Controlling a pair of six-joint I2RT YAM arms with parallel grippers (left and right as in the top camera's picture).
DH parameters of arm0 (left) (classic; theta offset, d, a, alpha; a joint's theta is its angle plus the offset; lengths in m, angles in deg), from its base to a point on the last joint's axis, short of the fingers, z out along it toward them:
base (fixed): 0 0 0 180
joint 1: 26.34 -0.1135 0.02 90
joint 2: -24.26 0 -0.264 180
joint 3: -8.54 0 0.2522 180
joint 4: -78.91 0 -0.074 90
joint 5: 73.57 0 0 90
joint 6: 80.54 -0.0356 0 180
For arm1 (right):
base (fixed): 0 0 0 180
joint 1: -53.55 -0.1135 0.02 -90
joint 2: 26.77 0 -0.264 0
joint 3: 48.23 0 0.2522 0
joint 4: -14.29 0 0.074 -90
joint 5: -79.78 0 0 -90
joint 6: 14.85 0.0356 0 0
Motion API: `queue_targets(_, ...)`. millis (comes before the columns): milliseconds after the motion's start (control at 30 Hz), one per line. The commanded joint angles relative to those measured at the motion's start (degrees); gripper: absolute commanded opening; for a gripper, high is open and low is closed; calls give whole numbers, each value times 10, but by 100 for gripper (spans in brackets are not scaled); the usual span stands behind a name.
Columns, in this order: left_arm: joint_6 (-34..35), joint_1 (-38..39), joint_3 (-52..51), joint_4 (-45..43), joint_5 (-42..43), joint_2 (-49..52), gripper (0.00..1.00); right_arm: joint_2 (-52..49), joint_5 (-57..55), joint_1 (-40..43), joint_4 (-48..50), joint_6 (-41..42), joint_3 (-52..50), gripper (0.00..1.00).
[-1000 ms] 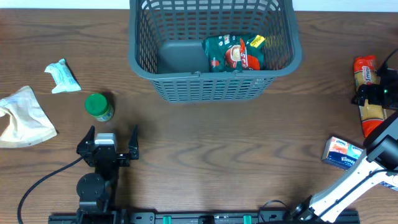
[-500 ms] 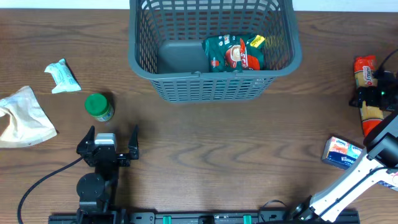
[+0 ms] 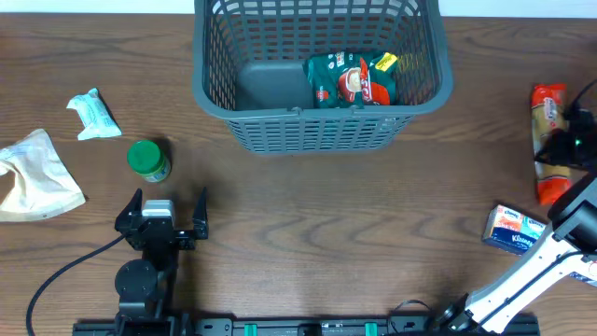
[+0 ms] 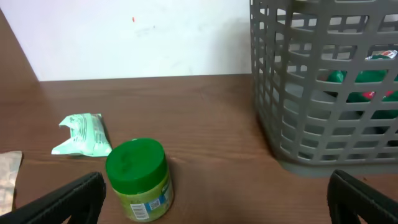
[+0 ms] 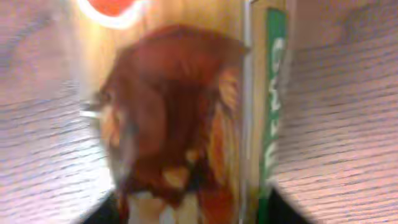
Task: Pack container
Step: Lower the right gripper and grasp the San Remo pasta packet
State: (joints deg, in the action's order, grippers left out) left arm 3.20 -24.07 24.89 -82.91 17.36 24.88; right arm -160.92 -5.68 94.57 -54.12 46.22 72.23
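The container [image 3: 322,131], a big grey lattice basket, is seen at the far edge of the table [image 3: 326,224], approx. at ctr, standing upright. A green snack pack [image 3: 353,82] is lying flat on its solid bottom, toward the R side; this is shown clearly only from overhead, while in the L wrist view just scraps of green and red are caught through the slots of the basket wall [image 4: 311,106]. Near the front L corner of the basket, but well apart from it, a green-lidded jar [image 3: 147,159] is stood upright; its label is readable only in the L wrist view. Farther L, a pale mint tissue pack [image 3: 93,114] is laid, and a beige bag [image 3: 35,175] is found at the L edge. The L gripper [image 3: 170,198] is held just nearside of the jar w/ jaws spread wide and nothing between them; its fingertips [image 4: 68,196] frame the L wrist view. Toward the R near corner a Kleenex pack [image 3: 511,230] is seen. At the R edge a long orange packet [image 3: 548,103] is laid lengthwise, w/ the R gripper [image 3: 558,145] set over its middle. The R wrist view is filled by blurred orange-brown print and a green strip; whether those jaws are clamped on the packet cannot be told.
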Motion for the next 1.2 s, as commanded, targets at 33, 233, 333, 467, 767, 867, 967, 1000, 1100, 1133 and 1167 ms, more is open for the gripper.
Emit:
queue_targets(33,-6,-2,-17,8,-5,-4,98,-28,12,3,-6,-3,-7,1)
queue_targets(233,-6,-2,-17,8,-5,-4,99,-27,76,2,-4,14,-7,1)
queue_targets(333,-6,-2,-17,8,-5,-4,99,-26,76,-1,-2,47,-6,1)
queue_targets(467,-6,-2,-17,8,-5,-4,99,-25,75,-2,1,67,-6,1)
queue_targets(767,-6,-2,-17,8,-5,-4,99,14,64,-2,16,104,-6,1)
queue_targets(867,-6,-2,-17,8,-5,-4,99,48,62,-5,18,109,-6,1)
queue_targets(967,-6,-2,-17,8,-5,-4,99,86,61,-11,19,118,-6,1)
queue_targets(1000,-6,-2,-17,8,-5,-4,99,100,60,-14,20,123,-6,1)
queue_targets(1100,-6,-2,-17,8,-5,-4,99,135,60,-23,16,142,-6,1)
queue_targets(1133,-6,-2,-17,8,-5,-4,99,146,60,-26,14,145,-6,1)
queue_targets(1167,-6,-2,-17,8,-5,-4,99,158,61,-30,12,149,-6,1)
